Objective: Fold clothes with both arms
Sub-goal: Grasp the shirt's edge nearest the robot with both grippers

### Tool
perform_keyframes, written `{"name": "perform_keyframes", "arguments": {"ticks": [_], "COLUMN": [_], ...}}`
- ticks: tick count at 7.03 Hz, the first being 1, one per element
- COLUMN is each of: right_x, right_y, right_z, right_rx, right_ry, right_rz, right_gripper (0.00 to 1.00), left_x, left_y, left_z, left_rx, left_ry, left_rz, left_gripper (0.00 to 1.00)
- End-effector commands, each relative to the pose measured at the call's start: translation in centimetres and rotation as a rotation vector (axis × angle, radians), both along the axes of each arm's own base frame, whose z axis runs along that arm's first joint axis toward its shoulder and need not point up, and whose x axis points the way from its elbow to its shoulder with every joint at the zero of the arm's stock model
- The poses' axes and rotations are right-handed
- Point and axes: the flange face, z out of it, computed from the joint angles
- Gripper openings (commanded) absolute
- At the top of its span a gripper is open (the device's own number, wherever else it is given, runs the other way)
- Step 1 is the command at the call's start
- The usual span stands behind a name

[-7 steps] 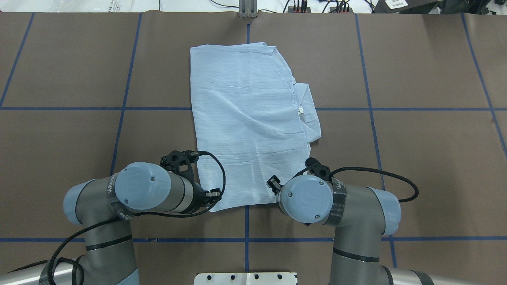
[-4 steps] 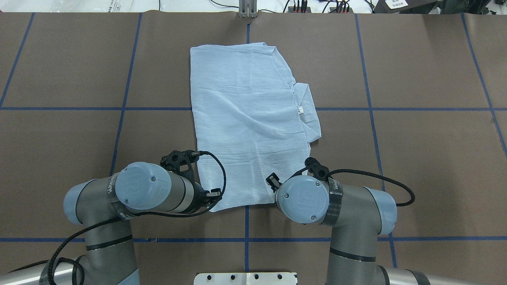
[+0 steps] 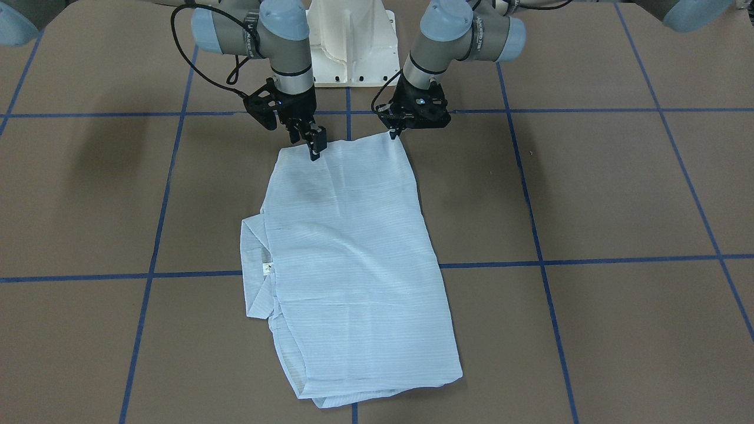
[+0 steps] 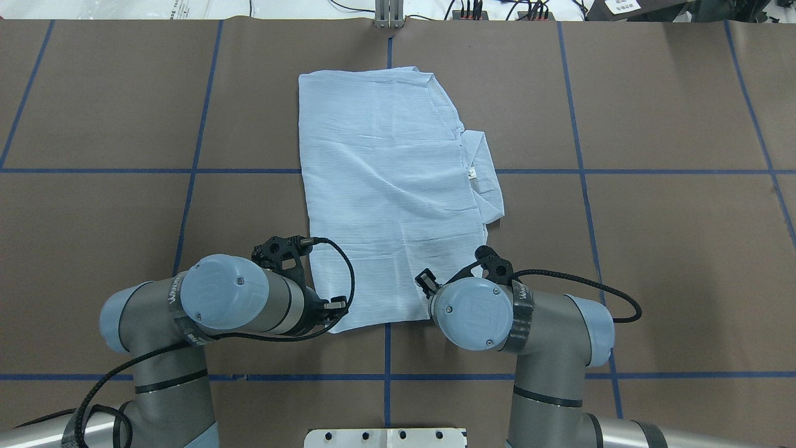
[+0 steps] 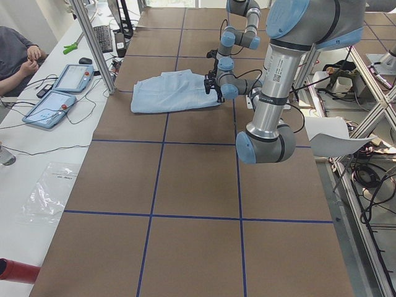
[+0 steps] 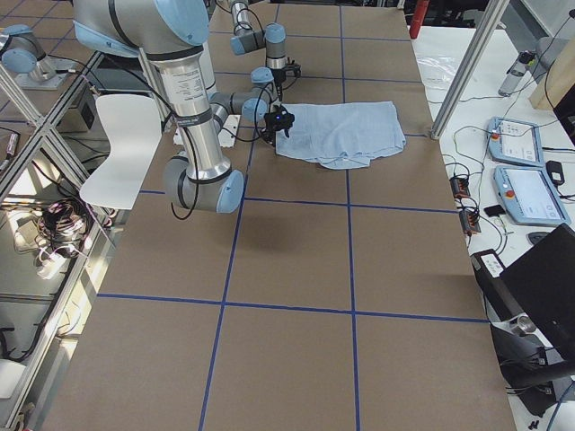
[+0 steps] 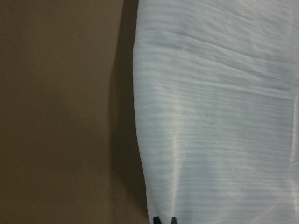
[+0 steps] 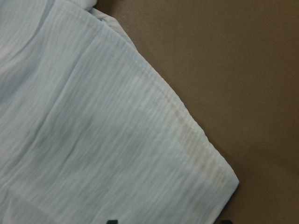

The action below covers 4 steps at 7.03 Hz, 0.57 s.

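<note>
Shirt (image 3: 353, 265) lies flat on the counter (image 3: 589, 194) straight out from the base (image 3: 352, 47). It is folded to a long strip with one short end toward the base, and the collar (image 3: 256, 265) pokes out on the base's right-arm side. Left claw (image 3: 393, 132) sits at one base-side corner. In its wrist view the fingertips (image 7: 156, 220) stand almost together on the hem, so read it as clenched on the shirt. Right claw (image 3: 315, 150) is over the other base-side corner, released, with its own fingertips (image 8: 112, 221) wide apart astride the corner.

Risks, as I judge them:
- The right claw may close on the top layer only, or slip off the thin cloth, and the layers would split on the lift.
- If you raise the left before the right bites, that end skews and the strip drags toward the base.
- An uneven carry away from the base would land the fold crooked.
- The loose collar may tuck under.
</note>
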Motion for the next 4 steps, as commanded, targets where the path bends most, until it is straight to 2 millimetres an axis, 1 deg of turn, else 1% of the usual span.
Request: {"name": "perform_keyframes", "arguments": {"ticks": [1, 3, 4], "right_x": [-0.19, -0.27, -0.37], "right_y": [-0.08, -0.15, -0.19], "right_z": [0.20, 0.23, -0.09], "right_rx": [0.000, 0.002, 0.002], "right_ry": [-0.002, 0.000, -0.005], "right_rz": [0.004, 0.009, 0.012], "right_gripper": [0.72, 0.65, 0.46], "left_x": [-0.05, -0.05, -0.05], "left_y": [-0.05, -0.06, -0.06], "left_z": [0.14, 0.14, 0.14], "left_rx": [0.000, 0.000, 0.000], "left_ry": [-0.002, -0.002, -0.002], "left_rz": [-0.001, -0.002, -0.002], "left_gripper": [0.00, 0.00, 0.00]}}
